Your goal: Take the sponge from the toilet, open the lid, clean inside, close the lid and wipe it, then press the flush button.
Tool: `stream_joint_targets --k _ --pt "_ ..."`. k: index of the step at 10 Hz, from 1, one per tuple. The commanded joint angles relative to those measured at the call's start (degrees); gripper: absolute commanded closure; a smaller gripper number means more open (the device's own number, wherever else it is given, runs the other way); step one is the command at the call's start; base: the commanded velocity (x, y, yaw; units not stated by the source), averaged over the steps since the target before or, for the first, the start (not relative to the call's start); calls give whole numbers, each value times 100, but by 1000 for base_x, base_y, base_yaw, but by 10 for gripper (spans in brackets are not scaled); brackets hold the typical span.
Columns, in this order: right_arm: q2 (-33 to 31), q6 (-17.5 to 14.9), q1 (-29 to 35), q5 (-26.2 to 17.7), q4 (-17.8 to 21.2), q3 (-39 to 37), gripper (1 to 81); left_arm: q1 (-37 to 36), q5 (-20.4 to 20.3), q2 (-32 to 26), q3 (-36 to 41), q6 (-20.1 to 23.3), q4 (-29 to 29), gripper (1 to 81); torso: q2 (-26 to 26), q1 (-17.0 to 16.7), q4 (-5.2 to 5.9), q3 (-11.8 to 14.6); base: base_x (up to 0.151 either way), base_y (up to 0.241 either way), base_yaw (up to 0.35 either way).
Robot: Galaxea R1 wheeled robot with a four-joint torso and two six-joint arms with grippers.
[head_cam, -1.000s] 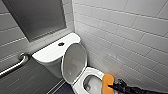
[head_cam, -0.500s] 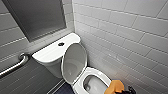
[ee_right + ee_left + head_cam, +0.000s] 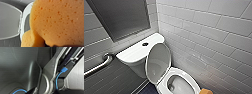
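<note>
At the head view's bottom right edge, the sponge (image 3: 206, 91) is cut off; whether anything grips it cannot be told.

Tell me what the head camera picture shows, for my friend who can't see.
A white toilet stands with its lid raised, bowl open. A dark flush button sits on the tank top, an orange sponge shows at the bowl's right, and a grab bar at left.

Right wall: glossy white rectangular tiles (image 3: 204, 32), pale grout.
Back wall: grey tiles (image 3: 94, 37) around a dark flat panel (image 3: 121, 17).
Fitting: curved metal grab bar (image 3: 99, 65), mounted low.
Floor: dark strip (image 3: 146, 89) beside the wall.
</note>
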Motion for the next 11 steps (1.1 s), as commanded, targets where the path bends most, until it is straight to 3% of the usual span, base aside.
stream_joint_targets --k 1,4,7,9,11 --pt "-650 -38 -270 -480 -139 364 811 91 424 -45 193 57 182 10 0 0 0 0 0 0 0" --pt "-1177 -46 -376 -287 -139 917 811 47 433 25 132 48 262 10 0 0 0 0 0 0 0" --pt "-1247 -90 19 -129 -157 1207 811 47 433 78 9 48 262 10 0 0 0 0 0 0 0" --pt "-1098 -90 800 -445 -148 1410 811 12 433 96 0 48 262 10 0 0 0 0 0 0 0" --pt "-531 -73 1714 -1346 -183 1315 811 -6 433 105 0 39 262 10 0 0 0 0 0 0 0"
